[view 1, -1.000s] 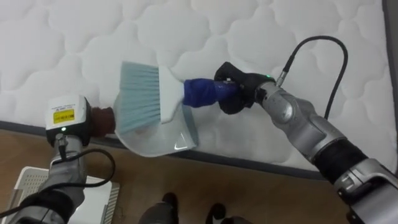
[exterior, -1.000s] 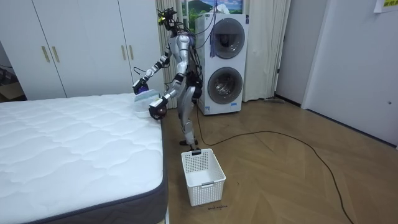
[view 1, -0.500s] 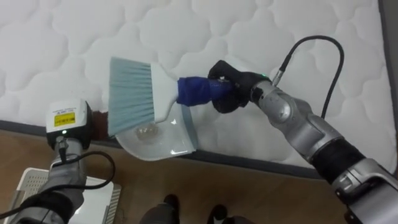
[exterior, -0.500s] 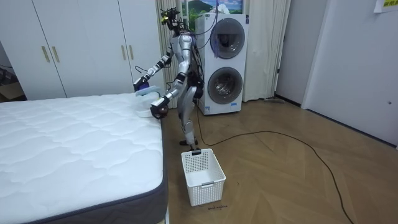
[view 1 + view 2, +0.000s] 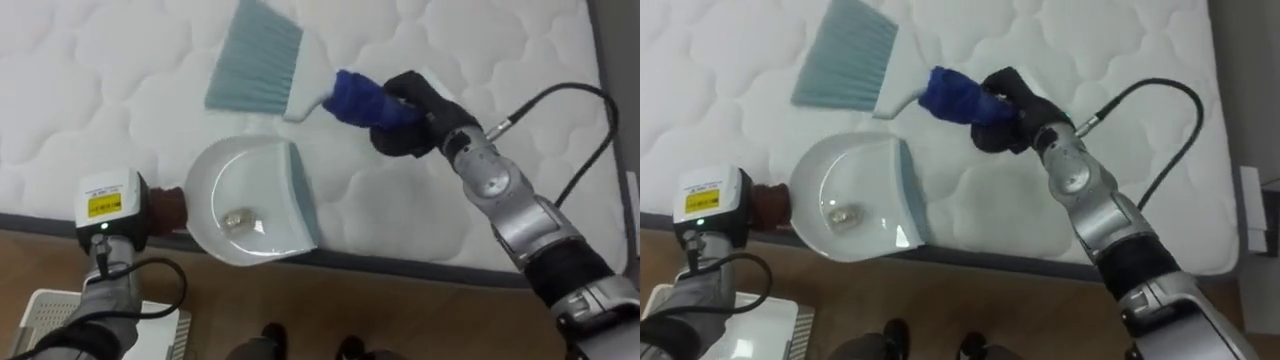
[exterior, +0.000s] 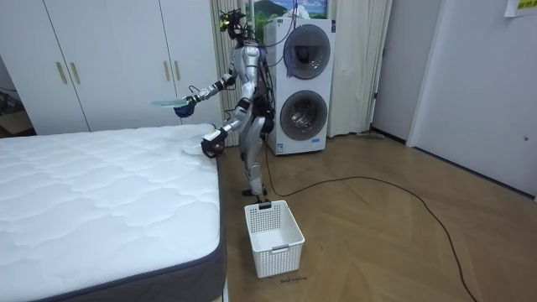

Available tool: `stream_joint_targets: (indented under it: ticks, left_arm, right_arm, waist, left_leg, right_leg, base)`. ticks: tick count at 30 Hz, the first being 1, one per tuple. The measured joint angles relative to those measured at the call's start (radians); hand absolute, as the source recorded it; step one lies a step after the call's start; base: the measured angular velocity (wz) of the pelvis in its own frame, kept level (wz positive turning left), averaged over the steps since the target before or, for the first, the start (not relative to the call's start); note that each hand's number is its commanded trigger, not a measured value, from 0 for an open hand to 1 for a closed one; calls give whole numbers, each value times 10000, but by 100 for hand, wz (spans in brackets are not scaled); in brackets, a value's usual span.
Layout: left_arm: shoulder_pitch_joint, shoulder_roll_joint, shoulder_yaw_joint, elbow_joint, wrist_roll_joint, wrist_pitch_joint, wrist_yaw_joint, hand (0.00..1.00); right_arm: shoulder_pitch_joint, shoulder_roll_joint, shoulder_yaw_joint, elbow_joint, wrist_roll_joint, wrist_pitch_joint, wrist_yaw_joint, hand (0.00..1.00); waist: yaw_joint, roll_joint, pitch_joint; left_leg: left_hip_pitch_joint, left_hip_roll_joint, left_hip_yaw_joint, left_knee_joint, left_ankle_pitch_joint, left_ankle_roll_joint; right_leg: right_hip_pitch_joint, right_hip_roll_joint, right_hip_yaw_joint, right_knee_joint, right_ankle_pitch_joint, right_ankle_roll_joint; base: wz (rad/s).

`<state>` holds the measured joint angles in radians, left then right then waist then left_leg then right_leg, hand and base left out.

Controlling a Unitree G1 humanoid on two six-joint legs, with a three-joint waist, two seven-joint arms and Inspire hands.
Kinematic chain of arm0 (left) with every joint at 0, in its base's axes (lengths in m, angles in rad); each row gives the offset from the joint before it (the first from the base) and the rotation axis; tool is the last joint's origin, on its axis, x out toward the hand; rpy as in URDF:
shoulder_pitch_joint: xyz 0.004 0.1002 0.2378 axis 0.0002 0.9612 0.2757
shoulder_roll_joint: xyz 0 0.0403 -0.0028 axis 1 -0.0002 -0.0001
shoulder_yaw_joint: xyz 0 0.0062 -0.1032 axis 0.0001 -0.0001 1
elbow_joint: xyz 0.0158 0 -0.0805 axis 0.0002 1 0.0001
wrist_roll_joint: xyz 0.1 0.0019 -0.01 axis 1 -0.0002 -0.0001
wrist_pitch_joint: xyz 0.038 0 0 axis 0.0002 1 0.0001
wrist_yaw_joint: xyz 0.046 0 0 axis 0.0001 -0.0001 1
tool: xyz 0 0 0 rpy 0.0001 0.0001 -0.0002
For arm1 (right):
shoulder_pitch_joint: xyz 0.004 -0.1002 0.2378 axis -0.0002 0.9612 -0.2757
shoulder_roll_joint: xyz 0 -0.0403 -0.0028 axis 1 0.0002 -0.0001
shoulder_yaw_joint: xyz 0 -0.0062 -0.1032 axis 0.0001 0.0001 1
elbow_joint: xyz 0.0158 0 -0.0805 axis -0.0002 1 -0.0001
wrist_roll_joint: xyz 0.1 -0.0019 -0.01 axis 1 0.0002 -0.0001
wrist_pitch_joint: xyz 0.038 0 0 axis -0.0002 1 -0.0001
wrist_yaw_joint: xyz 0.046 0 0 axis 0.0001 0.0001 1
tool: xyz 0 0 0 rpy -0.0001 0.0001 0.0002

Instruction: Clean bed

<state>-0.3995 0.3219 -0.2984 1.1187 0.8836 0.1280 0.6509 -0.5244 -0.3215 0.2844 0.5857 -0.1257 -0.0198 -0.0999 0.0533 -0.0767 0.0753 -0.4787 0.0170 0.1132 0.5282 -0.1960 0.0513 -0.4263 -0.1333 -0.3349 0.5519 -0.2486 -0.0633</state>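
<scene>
At the lower left of the eye views we see a corner of a white basket [image 5: 45, 300] on the wooden floor [image 5: 400, 310]. In the room view it stands beside the bed [image 5: 100, 100], right by the robot's feet. Next comes the left hand [image 5: 120, 210], over the bed's near edge. It is closed round the brown handle of the pan [image 5: 255, 190]. The pan is white, and its wide mouth points to the right. It lies across the near edge of the bed, part over the mattress and part over the floor. We cannot tell if it touches the mattress. Inside the pan, near its middle, there is one small pale scrap [image 5: 237, 218].

Further in from the near edge, and apart from the pan, is the brush [image 5: 258, 58]. Its pale green bristles spread toward the left and its blue handle runs down to the right. The right hand [image 5: 415, 115] is clenched on this handle. In the room view this hand holds the brush up in the air over the bed. The robot stands upright at the bed's corner, with two stacked washers [image 6: 304, 84] behind it.
</scene>
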Motion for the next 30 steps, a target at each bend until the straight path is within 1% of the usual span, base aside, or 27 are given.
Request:
stream_joint_targets:
  ticks: [1,2,3,4,5,6,7,9,10,11,12,14,16,19,21,23,24,26,28,30]
  left_arm:
    - [62,-16,66,0,-1,-53,0,100]
    - [177,-29,117,-5,-2,-97,-1,100]
    - [314,-50,182,-5,8,-126,-1,100]
    - [398,-82,252,-15,23,-129,-1,100]
    - [587,-179,422,-93,23,-128,0,100]
    - [816,-273,674,-254,25,-125,8,100]
    - [923,-309,767,-330,15,-130,10,100]
    - [1339,-447,1150,-780,19,-159,8,100]
    - [1456,-455,1235,-957,18,-184,10,100]
    - [1714,-462,1403,-1274,-2,-249,16,100]
    - [1877,-461,1479,-1441,-5,-264,16,100]
    - [2134,-460,1677,-1777,-5,-256,15,100]
    - [2349,-460,1865,-2117,4,-261,13,100]
    - [2817,-450,2259,-3030,0,-228,4,100]
    - [3297,-441,2451,-3769,-10,-226,-1,100]
    - [3565,-446,2450,-4084,-89,-260,-75,100]
    - [3670,-460,2446,-4143,-87,-282,-147,100]
    - [3773,-469,2447,-4184,-97,-281,-328,100]
    - [3975,-469,2458,-4461,-185,-282,-353,100]
    - [4203,-470,2456,-4792,-298,-354,-378,100]
  right_arm:
    - [47,-1,-105,0,49,0,-61,0]
    - [137,7,-312,0,121,-1,-173,0]
    - [247,5,-483,-3,121,-9,-309,0]
    - [363,3,-619,-59,153,-16,-331,0]
    - [675,-32,-833,-275,491,-16,-474,0]
    - [904,-44,-956,-484,961,-16,-684,0]
    - [1003,-43,-1023,-575,1182,-17,-749,0]
    - [1395,-48,-1344,-857,1917,-19,-981,0]
    - [1500,-48,-1480,-944,2087,-19,-987,0]
    - [1711,-54,-1680,-1078,2425,-19,-1080,0]
    - [1952,-56,-1922,-1269,2670,-19,-1194,0]
    - [2153,-96,-2109,-1357,3128,-19,-1433,0]
    - [2337,-118,-2391,-1371,3574,-14,-1569,0]
    - [2625,-274,-2717,-1911,4043,45,-1863,0]
    - [2817,-306,-2773,-2265,4040,73,-2015,0]
    - [2942,-305,-2774,-2409,4086,73,-2124,0]
    - [2983,-303,-2774,-2482,4218,88,-2205,0]
    - [3070,-302,-2768,-2678,4445,90,-2331,0]
    - [3122,-288,-2754,-2875,4658,93,-2504,0]
    - [3124,-278,-2751,-2917,4838,108,-2604,0]
  waist:
    - [-15,-5,-9]
    - [-93,14,-35]
    - [-234,39,-115]
    - [-261,29,-204]
    - [-261,29,-391]
    - [-252,37,-475]
    - [-255,28,-522]
    - [-372,35,-630]
    - [-391,50,-655]
    - [-452,93,-696]
    - [-465,136,-722]
    - [-519,188,-752]
    - [-534,196,-758]
    - [-548,243,-781]
    - [-605,262,-792]
    - [-581,317,-812]
    - [-552,368,-834]
    - [-455,450,-852]
    - [-435,474,-857]
    - [-393,479,-853]
  left_leg:
    - [106,-2,4,-68,1,1]
    - [296,3,-9,-145,1,1]
    - [498,19,-15,-214,1,1]
    - [593,21,-5,-294,2,0]
    - [810,16,38,-487,11,3]
    - [1138,12,135,-702,22,11]
    - [1285,1,180,-810,25,13]
    - [1945,-40,235,-1229,49,13]
    - [2072,-36,229,-1341,52,9]
    - [2377,-32,227,-1604,63,-3]
    - [2607,-44,229,-1767,111,0]
    - [2857,-47,229,-1943,142,8]
    - [3084,-80,227,-2109,144,11]
    - [3192,-112,222,-2233,145,12]
    - [3514,-134,203,-2457,148,7]
    - [3865,-151,179,-2659,155,-6]
    - [4079,-171,180,-2794,155,-6]
    - [4305,-185,155,-2925,155,-6]
    - [4408,-207,85,-2932,155,-6]
    - [4527,-245,-106,-3006,163,-19]
  right_leg:
    - [85,15,18,-46,4,7]
    - [316,58,16,-186,13,23]
    - [544,122,30,-345,37,56]
    - [641,142,41,-417,52,70]
    - [825,160,56,-571,86,101]
    - [1094,161,87,-696,103,129]
    - [1203,156,110,-735,114,145]
    - [1811,213,168,-1141,155,218]
    - [1975,256,167,-1307,188,249]
    - [2301,332,153,-1652,300,287]
    - [2571,381,156,-1922,374,324]
    - [2873,474,216,-2181,526,369]
    - [3081,488,254,-2298,551,398]
    - [3181,509,307,-2469,574,437]
    - [3546,546,312,-2707,585,457]
    - [3959,603,335,-3031,635,537]
    - [4197,617,320,-3181,644,552]
    - [4422,620,292,-3236,645,554]
    - [4572,620,281,-3310,644,554]
    - [4726,619,263,-3323,638,564]
  base:
    - [-6]
    - [0]
    - [0]
    - [0]
    - [-8]
    - [-12]
    - [-12]
    - [-7]
    - [0]
    - [-3]
    - [-4]
    - [-3]
    - [2]
    - [4]
    - [8]
    - [7]
    - [4]
    - [4]
    - [16]
    - [25]
